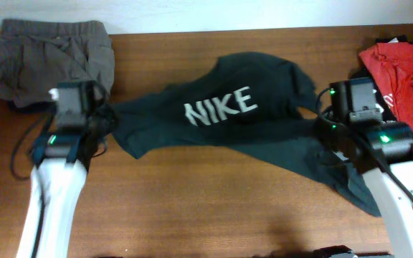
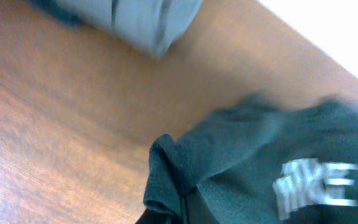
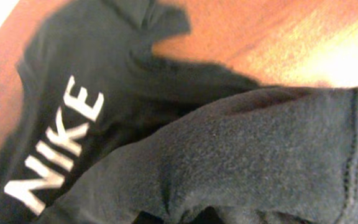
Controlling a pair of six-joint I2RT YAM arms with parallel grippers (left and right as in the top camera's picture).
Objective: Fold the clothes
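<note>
The clothes lie on a wooden table [image 1: 192,201]. A black T-shirt [image 1: 249,125] with white NIKE lettering [image 1: 219,106] is stretched across the middle between both arms. My left gripper [image 1: 104,120] is shut on the shirt's left end. In the left wrist view the bunched fabric [image 2: 166,180] runs down into the left gripper [image 2: 182,216]. My right gripper [image 1: 326,123] is shut on the shirt's right side. In the right wrist view a fold of the shirt [image 3: 241,155] covers the right gripper [image 3: 185,218], and the lettering [image 3: 58,146] shows beyond.
A grey elastic-waist garment [image 1: 45,57] lies crumpled at the back left, also in the left wrist view [image 2: 142,22]. A red T-shirt [image 1: 407,79] lies at the right edge. The table's back edge meets a white wall [image 1: 264,11].
</note>
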